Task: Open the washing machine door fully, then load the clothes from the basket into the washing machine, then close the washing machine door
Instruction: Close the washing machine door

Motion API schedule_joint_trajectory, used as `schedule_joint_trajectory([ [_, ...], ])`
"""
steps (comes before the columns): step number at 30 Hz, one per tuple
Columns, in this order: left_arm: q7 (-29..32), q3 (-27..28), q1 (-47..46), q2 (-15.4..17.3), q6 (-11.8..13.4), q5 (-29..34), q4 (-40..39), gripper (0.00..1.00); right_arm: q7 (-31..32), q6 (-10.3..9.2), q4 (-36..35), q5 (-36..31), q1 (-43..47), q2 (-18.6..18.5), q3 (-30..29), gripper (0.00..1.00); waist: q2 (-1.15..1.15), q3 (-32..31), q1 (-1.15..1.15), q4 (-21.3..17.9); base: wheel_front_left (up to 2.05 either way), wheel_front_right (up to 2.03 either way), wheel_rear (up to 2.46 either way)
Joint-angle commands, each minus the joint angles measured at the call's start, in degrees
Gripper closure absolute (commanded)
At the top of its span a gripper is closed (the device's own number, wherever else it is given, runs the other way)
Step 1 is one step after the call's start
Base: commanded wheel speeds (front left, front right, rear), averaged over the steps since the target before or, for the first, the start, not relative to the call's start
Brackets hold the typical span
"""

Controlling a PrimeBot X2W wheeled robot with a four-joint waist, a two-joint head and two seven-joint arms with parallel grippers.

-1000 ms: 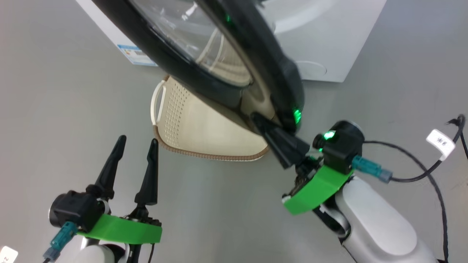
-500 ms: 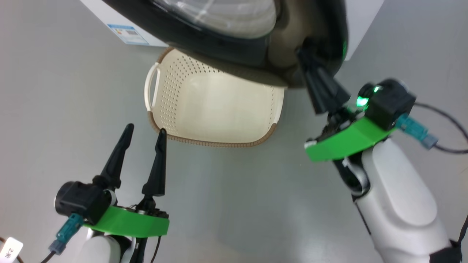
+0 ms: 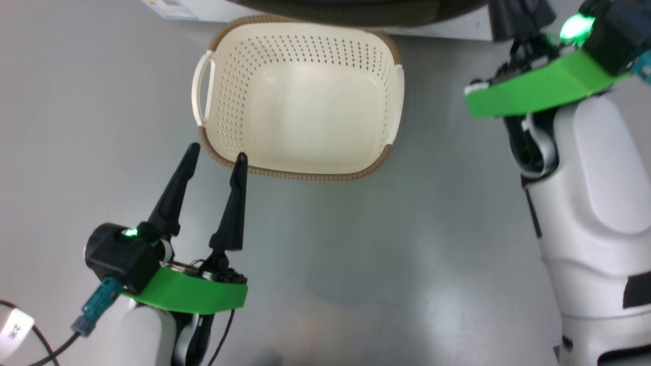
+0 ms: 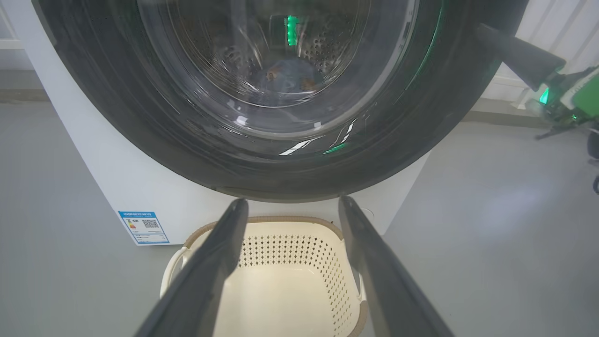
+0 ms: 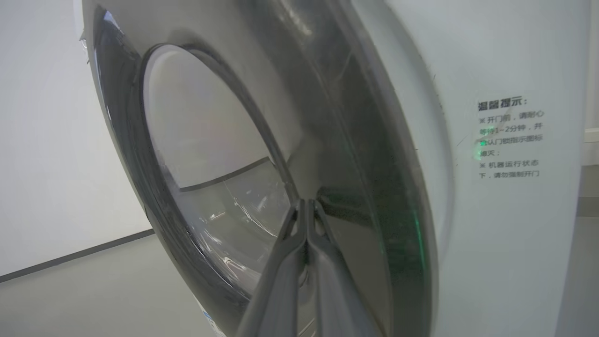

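Bright, even light; glossy door glare; wide-angle edge distortion.

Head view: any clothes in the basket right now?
No, the basket shows its perforated cream floor and walls bare, with nothing lying in it.

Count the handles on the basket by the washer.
2. One handle is on the basket's left side in the head view, the other handle on its right side. None seems hidden.
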Motion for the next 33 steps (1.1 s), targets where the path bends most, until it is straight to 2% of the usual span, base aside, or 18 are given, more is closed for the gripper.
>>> schedule_joint_trajectory([
  [1,-0.4,1.6,-0.8,1.0,-0.2,-0.6,-1.6,0.00,-0.3,0.07,-0.9,-0.6,-2.2,1.8,0.0,1.00,0.00,1.9,0.00,0.4,0.00,0.00,0.00],
  [10,-0.4,0.7,-2.3,1.0,-0.2,-2.0,-1.6,0.00,-0.3,0.07,1.7,-0.5,-10.4,1.8,-3.8,1.00,0.00,4.7,0.00,0.6,0.00,0.00,0.00],
  [18,-0.4,0.5,-3.3,1.0,-0.2,-2.5,-1.8,0.00,-0.3,0.07,3.5,-0.2,-15.3,1.8,-3.8,1.00,0.00,6.0,0.00,0.0,0.00,0.00,0.00],
  [33,-0.4,2.5,-2.5,1.0,-0.2,-2.5,-1.2,0.00,-0.3,0.07,2.3,0.6,-8.3,1.8,1.5,1.00,0.00,2.0,0.00,-2.2,0.00,0.00,0.00],
])
